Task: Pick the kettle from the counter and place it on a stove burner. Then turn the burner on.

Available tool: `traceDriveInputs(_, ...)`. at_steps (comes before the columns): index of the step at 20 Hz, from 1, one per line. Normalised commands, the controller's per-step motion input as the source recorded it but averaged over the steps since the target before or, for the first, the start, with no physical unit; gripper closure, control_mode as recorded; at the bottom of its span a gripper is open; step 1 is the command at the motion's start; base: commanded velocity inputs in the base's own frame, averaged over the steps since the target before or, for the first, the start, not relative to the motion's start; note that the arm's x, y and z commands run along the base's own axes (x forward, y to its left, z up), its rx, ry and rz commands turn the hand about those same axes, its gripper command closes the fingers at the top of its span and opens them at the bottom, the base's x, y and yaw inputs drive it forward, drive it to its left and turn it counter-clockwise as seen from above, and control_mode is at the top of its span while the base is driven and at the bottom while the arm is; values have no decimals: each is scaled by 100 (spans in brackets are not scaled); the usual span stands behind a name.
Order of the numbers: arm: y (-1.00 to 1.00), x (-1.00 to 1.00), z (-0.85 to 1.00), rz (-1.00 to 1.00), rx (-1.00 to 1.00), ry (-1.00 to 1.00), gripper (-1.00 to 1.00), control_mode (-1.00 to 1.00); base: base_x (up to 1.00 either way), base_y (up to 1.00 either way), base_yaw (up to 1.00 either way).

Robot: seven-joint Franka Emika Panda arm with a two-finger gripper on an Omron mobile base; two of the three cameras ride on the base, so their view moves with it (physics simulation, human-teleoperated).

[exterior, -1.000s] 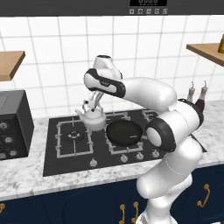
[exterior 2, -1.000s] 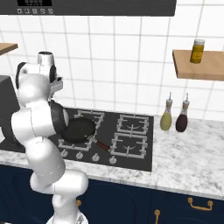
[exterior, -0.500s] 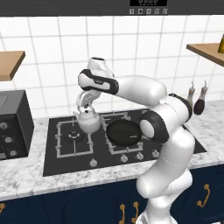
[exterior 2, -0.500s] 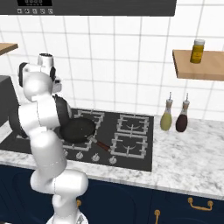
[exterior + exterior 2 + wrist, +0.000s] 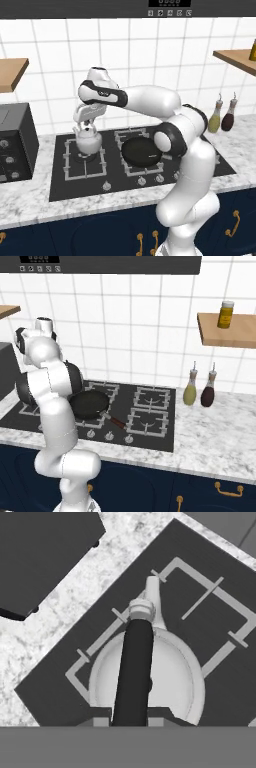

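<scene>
The small silvery kettle (image 5: 88, 142) hangs by its dark top handle from my gripper (image 5: 86, 123), which is shut on that handle. It is over the left stove burner (image 5: 86, 158) and its silvery square grate, low down; I cannot tell whether its base touches. In the hand view the kettle (image 5: 170, 677) lies right under the hand, with the dark handle (image 5: 134, 672) running between my fingertips (image 5: 100, 722) and the spout pointing away over the grate bars (image 5: 200, 602). The marbled counter (image 5: 30, 205) runs along the front.
A black frying pan (image 5: 142, 151) sits on the neighbouring burner, just right of the kettle, also visible in the right base view (image 5: 89, 403). A dark appliance (image 5: 15, 142) stands at the left. Two bottles (image 5: 221, 116) stand at the right. Knobs (image 5: 106, 186) line the cooktop's front edge.
The arm has swung the kettle to the left and lower, from near the pan to over the middle of the left burner. The gripper has stayed shut on the handle.
</scene>
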Motion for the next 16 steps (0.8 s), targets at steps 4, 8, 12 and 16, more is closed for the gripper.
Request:
traceDriveInputs(4,43,44,-33,0,0,-4,100,-100,0,0,0)
traceDriveInputs(8,36,29,-28,0,0,-7,100,-100,0,0,0)
traceDriveInputs(12,30,5,-25,0,0,-6,100,-100,0,0,0)
traceDriveInputs(16,13,5,-40,0,0,-1,100,-100,0,0,0)
